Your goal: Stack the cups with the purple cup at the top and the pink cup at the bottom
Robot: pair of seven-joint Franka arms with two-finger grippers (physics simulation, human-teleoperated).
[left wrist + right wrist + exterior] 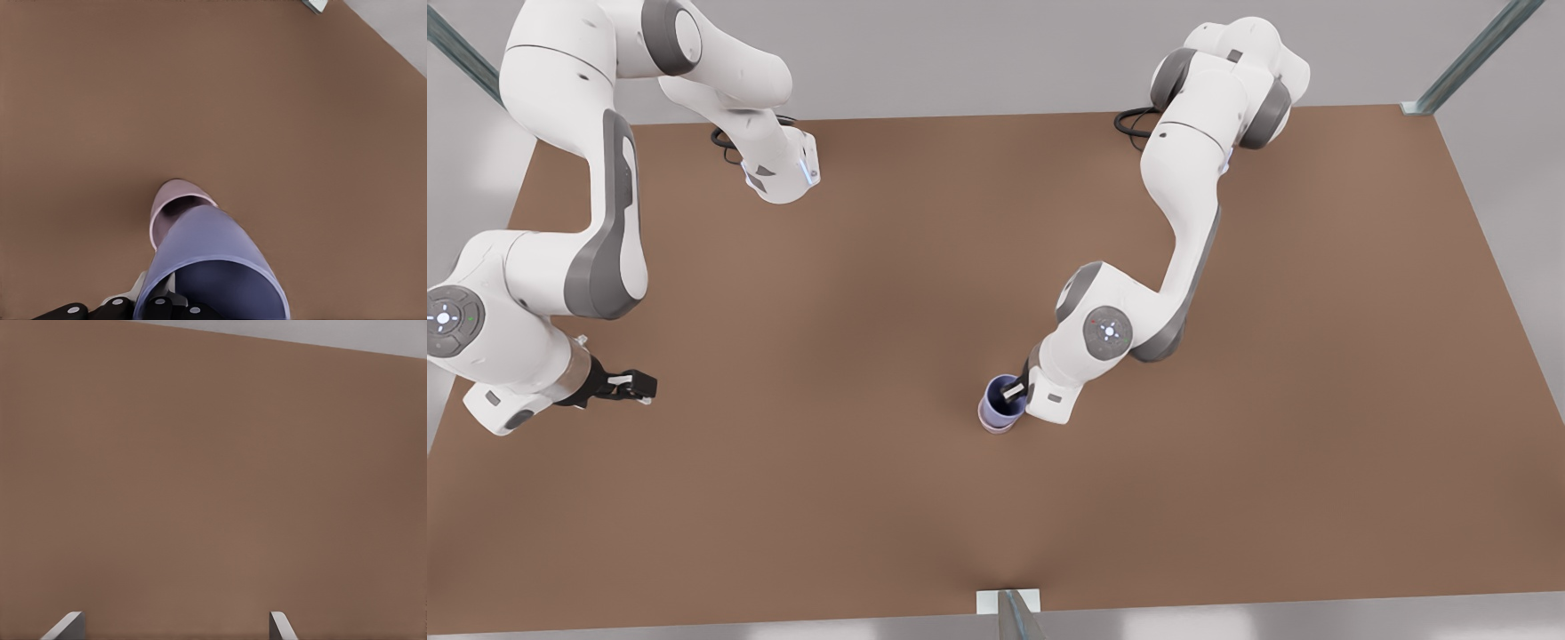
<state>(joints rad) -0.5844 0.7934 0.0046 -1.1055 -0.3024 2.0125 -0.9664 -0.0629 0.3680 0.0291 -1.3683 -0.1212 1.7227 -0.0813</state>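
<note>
The bluish-purple tapered handleless cup point(1000, 396) was held just over the pale pinkish-mauve tapered cup point(996, 425) near the middle of the brown tabletop point(871, 311), slightly toward the front view's right. In the front view only a thin pink band showed below the purple cup's wall; in the left wrist view the purple cup point(213, 267) overlapped the pink cup point(175, 200), whose rim and part of whose dark inside showed beside it. The purple cup's own inside was dark and held nothing except a finger. The left gripper point(1016, 391) was at the cups, one finger inside the purple cup and the other hidden outside its wall, the jaws pinching that wall at the rim. The right gripper point(630, 385) hung waiting over bare table at the front view's left, well apart from the cups, its pale fingertips point(67, 627) spread wide around nothing.
</note>
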